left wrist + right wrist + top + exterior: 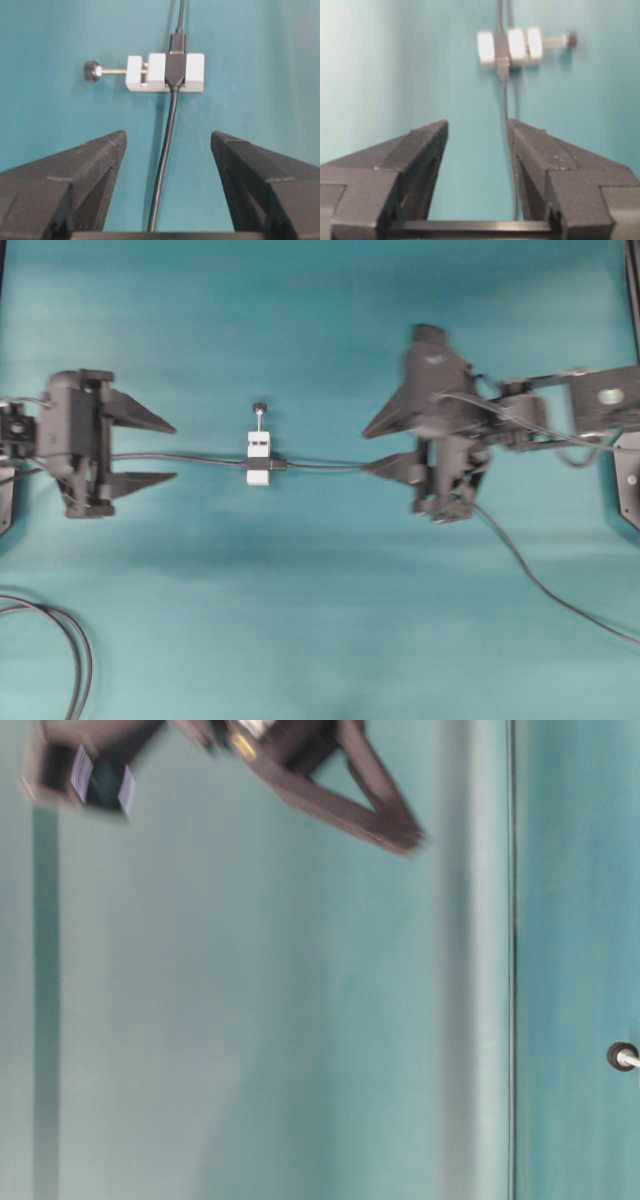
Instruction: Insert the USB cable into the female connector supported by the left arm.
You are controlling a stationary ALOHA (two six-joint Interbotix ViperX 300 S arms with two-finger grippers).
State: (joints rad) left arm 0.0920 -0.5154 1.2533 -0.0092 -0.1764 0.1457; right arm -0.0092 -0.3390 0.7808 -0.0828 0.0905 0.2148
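The female connector (175, 70) lies on the teal table, clamped in a white block (258, 446) with a black-knobbed screw (91, 70). Its thin dark cable runs back between the fingers of my left gripper (169, 135), which is open and touches nothing. The USB cable (330, 466) leads from the block to my right gripper (366, 450). Its plug (502, 65) sits end-on against the connector, and no silvery tip shows. My right gripper (477, 122) is open, with the cable passing just inside its right finger (530, 145). Both grippers stand back from the block.
A looped pair of black cables (70, 645) lies at the near left corner. The USB cable (540, 585) trails on past the right arm toward the right edge. The right arm looks blurred in the overhead view.
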